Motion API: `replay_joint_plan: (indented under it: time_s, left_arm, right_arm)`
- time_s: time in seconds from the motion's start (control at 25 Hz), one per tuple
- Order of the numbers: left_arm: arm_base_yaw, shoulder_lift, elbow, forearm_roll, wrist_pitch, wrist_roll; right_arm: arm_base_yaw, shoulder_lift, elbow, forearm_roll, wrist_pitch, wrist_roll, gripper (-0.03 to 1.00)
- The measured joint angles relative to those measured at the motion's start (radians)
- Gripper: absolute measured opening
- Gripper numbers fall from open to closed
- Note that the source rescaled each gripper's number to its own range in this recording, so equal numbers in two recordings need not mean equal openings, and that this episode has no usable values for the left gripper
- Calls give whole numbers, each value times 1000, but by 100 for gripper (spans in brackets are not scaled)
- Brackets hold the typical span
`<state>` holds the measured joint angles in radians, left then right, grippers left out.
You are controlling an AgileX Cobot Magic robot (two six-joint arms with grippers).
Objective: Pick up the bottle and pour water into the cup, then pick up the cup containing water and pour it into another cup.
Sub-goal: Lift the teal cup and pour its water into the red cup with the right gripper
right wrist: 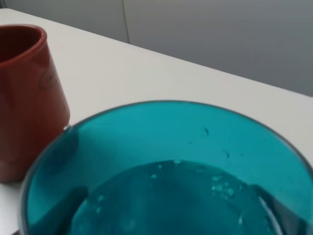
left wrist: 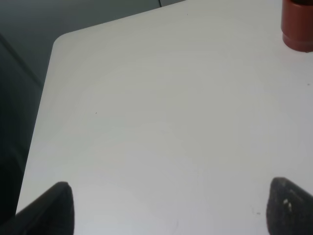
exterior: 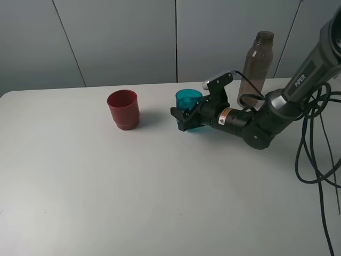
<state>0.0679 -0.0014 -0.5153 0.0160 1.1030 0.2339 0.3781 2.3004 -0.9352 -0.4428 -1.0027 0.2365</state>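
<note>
Teal cup (exterior: 189,99) upright on the counter (exterior: 160,202), close to the back edge and a little right of its middle, partly filled with water, level well below the rim. Pinched low on its wall by the right fingers (exterior: 182,118), reaching in from the counter's right side. Seemingly not yet lifted, though hard to tell whether the base touches the counter.

Red cup (exterior: 123,109) upright nearer the left edge than the teal cup, clearly apart from it, mouth up. Bottle (exterior: 257,64) upright near the back right corner, behind the right arm, uncapped and unheld. Left fingers (left wrist: 289,205) spread wide with nothing between them, hovering over bare counter toward the back left corner.

Likely trouble from here:
- Slipping or swivelling of the smooth teal wall in a low grip, with the weight of water above the pinch.
- Slopping over the rim if lifted or swung sharply.
- Squeezing too hard, bowing the thin plastic.
- Missing the red mouth if tipped too soon or too far off, wetting the counter.
- Nudging the light red cup over with rim or fingers.
- Toppling the tall slim bottle with the arm or its cable on the swing leftward
</note>
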Motion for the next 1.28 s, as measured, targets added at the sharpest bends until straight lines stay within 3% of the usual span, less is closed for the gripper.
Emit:
replay_joint_plan:
  time_s: [0.32,0.6,1.28]
  left_arm:
    - [0,0,0,0,0,0]
    - [0,0,0,0,0,0]
    - [0,0,0,0,0,0]
  right_arm:
    - [57,-66,-56,44,82,7,5]
    - [110,-66,-187,44,270,4,5]
    - [147,-53,-394,95,339,-246,5]
